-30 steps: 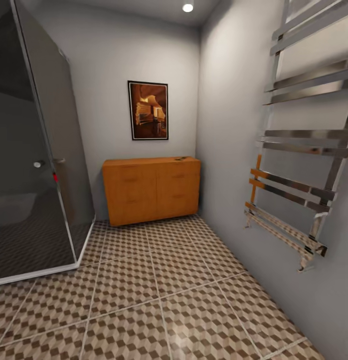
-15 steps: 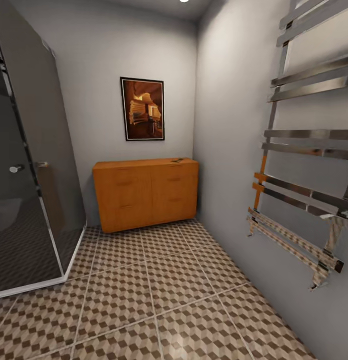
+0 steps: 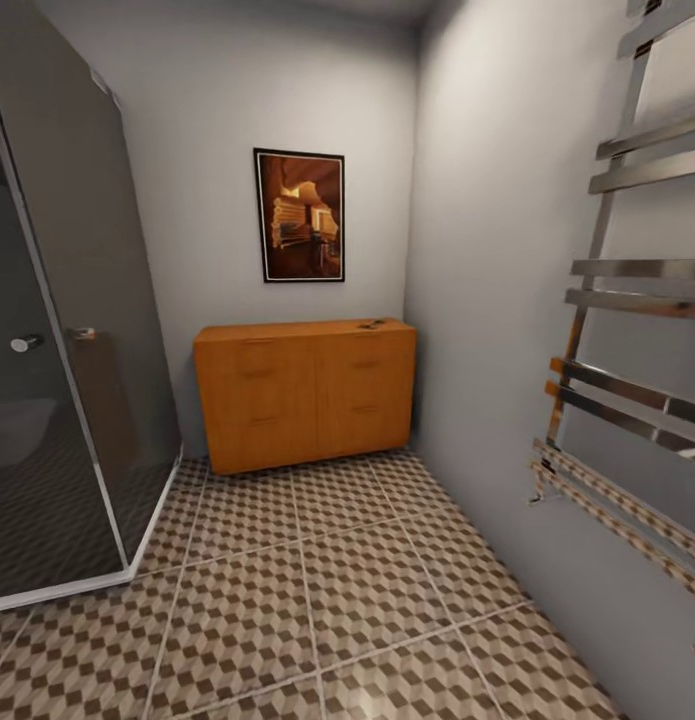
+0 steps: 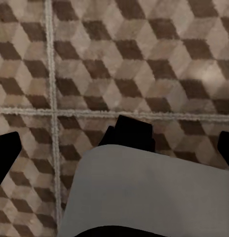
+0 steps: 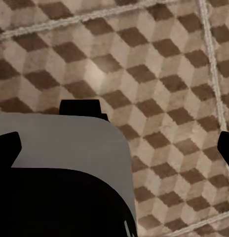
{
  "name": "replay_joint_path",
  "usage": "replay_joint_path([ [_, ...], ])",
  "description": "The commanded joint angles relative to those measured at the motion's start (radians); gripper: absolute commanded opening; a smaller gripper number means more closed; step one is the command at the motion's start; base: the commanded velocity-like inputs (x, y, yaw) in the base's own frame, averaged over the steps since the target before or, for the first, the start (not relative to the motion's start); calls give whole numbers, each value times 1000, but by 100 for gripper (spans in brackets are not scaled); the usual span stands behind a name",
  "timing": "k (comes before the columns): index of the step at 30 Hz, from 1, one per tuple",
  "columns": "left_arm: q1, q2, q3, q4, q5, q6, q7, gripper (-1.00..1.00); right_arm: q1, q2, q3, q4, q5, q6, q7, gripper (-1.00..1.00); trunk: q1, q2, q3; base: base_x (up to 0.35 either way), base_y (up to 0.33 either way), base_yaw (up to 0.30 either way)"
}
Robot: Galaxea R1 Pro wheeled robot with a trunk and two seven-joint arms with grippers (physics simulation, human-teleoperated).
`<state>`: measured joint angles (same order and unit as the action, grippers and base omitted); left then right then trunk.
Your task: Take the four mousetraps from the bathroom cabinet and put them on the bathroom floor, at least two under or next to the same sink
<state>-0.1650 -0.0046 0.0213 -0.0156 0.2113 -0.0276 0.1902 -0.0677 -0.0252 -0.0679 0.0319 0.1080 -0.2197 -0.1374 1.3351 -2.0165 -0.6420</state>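
the mousetraps (image 3: 371,324) are showing as a small dark-and-tan cluster on top of the cabinet (image 3: 305,395), near the cabinet's corner by the side wall; their count cannot be told at this range. judged from their build, each trap is handling as a light, stiff, thin board, best pinched across its long wooden edges, clear of the wire. the cabinet is standing against the back wall, below a framed picture (image 3: 300,215), with its drawers closed. the bathroom floor (image 3: 327,590) is stretching from the cabinet toward the camera. a glass shower enclosure (image 3: 57,330) is standing beside the cabinet, and a chrome towel rail (image 3: 627,330) is hanging on the side wall. the left hand (image 4: 114,143) and right hand (image 5: 117,143) are hanging spread wide, holding nothing, over the tiles.
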Motion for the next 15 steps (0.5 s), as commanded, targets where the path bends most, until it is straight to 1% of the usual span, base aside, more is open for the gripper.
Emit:
replay_joint_path([
  [1, -1, 0, 2, 0, 6, -3, 2, 100, -1, 0, -7, 3, 11, -6, -4, 100, 0, 0, -1, 321, 0, 189],
  [6, -1, 0, 3, 0, 7, -5, 2, 100, -1, -1, -7, 3, 12, -6, 2, 100, 0, 0, -1, 321, 0, 102],
  [15, -1, 0, 3, 0, 7, -6, 2, 100, -1, -1, -7, 3, 12, -6, 5, 100, 0, 0, -1, 321, 0, 24],
])
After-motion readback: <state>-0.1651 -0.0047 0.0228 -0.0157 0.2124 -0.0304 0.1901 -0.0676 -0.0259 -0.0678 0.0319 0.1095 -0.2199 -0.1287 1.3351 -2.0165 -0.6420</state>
